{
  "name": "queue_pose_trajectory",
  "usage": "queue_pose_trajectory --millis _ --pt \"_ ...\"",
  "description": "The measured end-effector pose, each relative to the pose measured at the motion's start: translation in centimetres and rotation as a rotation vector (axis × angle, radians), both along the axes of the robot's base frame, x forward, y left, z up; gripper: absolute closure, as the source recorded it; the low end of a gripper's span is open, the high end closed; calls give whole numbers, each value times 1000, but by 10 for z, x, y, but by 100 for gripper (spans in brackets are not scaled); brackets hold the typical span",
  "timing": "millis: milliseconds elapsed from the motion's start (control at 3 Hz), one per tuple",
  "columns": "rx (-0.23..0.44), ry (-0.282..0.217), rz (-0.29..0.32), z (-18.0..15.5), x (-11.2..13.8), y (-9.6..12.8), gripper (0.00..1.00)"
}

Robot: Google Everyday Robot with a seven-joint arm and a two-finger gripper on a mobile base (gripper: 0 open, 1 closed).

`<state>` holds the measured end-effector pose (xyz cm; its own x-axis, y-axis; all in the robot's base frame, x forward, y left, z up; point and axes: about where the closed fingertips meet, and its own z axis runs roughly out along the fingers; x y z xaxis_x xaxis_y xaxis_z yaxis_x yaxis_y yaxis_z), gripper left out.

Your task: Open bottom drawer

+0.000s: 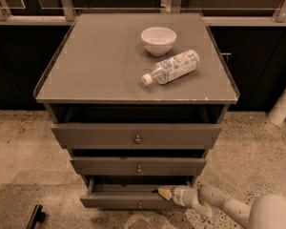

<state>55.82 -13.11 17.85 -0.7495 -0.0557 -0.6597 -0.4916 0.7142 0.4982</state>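
At the foot of the grey-brown three-drawer cabinet [109, 70], the slim, flat bottom drawer [114, 202] with its tiny round centre knob [139, 205] stands partly out. A dark strip of its inside shows behind the front, so the opening looks begun but not finished (I judge most of the travel is left). The yellowish-tipped gripper [165, 193] sits at the drawer's upper edge, right of centre, on a pale, rounded, jointed arm [219, 205]; whether it is spread or clamped I cannot tell. Above, the mid-sized drawer front [109, 166] and the wide top drawer front [95, 136] are matte and flat. On the smooth top sit a white round bowl [158, 40] and a clear plastic bottle [174, 67] lying on its side. Speckled stone floor [19, 142] surrounds the cabinet.
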Motion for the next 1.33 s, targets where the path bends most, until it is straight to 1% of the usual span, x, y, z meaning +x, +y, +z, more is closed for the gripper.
queue_pose_trajectory --millis 333,667,1000,1333 --pt "0 0 0 4 0 0 100" --pt "37 25 11 5 -10 -5 100" --pt "37 25 11 5 -10 -3 100" --pt "95 90 7 9 -39 -17 100"
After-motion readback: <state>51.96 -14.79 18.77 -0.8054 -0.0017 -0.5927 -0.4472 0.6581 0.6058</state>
